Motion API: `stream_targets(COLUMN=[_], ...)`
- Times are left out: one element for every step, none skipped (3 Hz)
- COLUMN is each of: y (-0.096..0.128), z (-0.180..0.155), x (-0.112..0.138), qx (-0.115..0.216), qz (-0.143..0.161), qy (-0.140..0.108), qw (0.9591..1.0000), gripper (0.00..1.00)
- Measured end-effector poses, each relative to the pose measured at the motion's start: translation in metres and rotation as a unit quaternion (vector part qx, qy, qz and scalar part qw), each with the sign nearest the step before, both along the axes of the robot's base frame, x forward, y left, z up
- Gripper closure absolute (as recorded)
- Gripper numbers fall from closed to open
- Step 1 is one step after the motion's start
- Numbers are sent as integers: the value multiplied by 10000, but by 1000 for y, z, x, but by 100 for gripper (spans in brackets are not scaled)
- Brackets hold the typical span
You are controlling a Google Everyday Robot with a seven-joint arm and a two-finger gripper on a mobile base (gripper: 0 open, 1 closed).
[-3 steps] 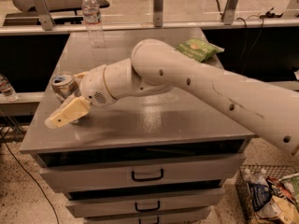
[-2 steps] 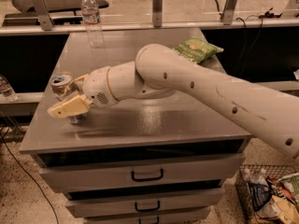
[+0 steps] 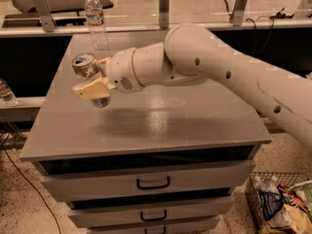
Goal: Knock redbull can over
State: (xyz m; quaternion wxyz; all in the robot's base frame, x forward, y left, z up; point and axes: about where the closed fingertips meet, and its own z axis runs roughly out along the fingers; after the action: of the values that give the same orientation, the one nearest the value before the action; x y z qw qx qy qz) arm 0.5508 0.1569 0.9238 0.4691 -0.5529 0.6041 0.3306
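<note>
**A:** Since a second ago the tool (image 3: 90, 80) has swung up and inward, and the redbull can (image 3: 86, 67) has come with it.

**B:** Is it over yet?

**A:** No. It leans against the tool, partly behind it, and isn't lying on the desk (image 3: 161, 126). The tool clamps it.

**B:** So laying it flat is what's left, I'd judge.

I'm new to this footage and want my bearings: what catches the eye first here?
The big cream arm stretches in from the right over the grey cabinet top. Its gripper is against the redbull can near the left edge, and the can seems to lean leftward. A water bottle stands upright at the far edge.
</note>
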Motion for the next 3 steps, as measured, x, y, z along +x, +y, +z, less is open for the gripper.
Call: stream_targets(y=[-26, -31, -37], z=[26, 9, -23], x=[7, 1, -8], qx=[-866, -2023, -3179], qz=[-64, 204, 526], qy=[-399, -421, -366], qw=[9954, 9782, 9460], gripper=[100, 100, 100])
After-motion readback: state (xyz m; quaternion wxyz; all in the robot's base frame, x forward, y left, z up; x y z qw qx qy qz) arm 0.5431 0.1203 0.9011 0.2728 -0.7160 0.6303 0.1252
